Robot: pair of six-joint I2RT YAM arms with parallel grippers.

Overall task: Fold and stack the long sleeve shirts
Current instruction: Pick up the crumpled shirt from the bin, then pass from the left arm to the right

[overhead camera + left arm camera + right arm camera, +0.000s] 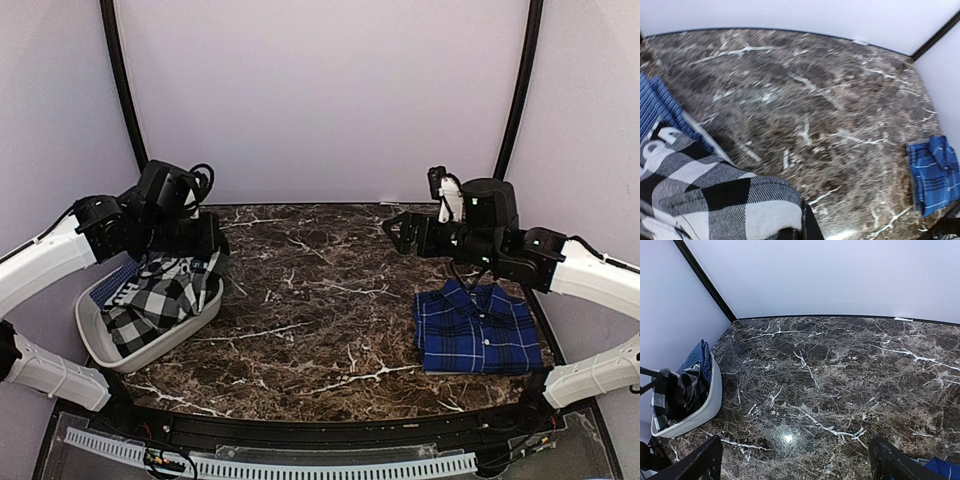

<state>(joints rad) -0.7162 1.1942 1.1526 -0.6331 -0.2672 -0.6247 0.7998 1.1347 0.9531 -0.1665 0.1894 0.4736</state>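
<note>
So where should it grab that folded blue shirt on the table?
Probably the left folded edge of the blue plaid shirt, coming down from above on the side toward the middle of the table: it lies flat, so only an edge offers something to pinch.

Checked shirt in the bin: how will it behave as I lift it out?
Probably floppy: the checked shirt is bunched in soft folds in the bin, so it should sag and trail when raised. Likely light, being thin cloth. It may drag along the blue cloth lying against it.
</note>
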